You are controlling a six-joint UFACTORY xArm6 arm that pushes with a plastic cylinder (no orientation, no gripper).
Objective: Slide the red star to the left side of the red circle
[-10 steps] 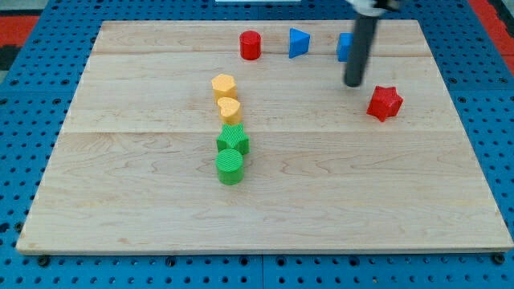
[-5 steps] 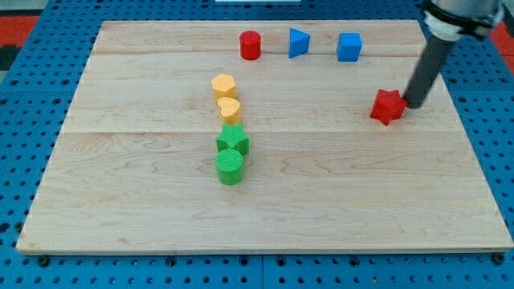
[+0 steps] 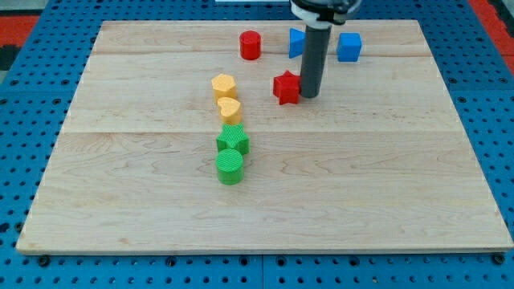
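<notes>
The red star lies on the wooden board, below and to the right of the red circle near the view's top. My tip rests against the star's right side. The dark rod rises from there and covers part of the blue triangle.
A blue cube sits at the top right. A yellow hexagon and a yellow heart stand left of the star, with a green star and a green cylinder below them. The board's edge meets blue pegboard.
My tip went round to the star's right side and pushed it well to the left, from the board's right part to just below and right of the red circle.
</notes>
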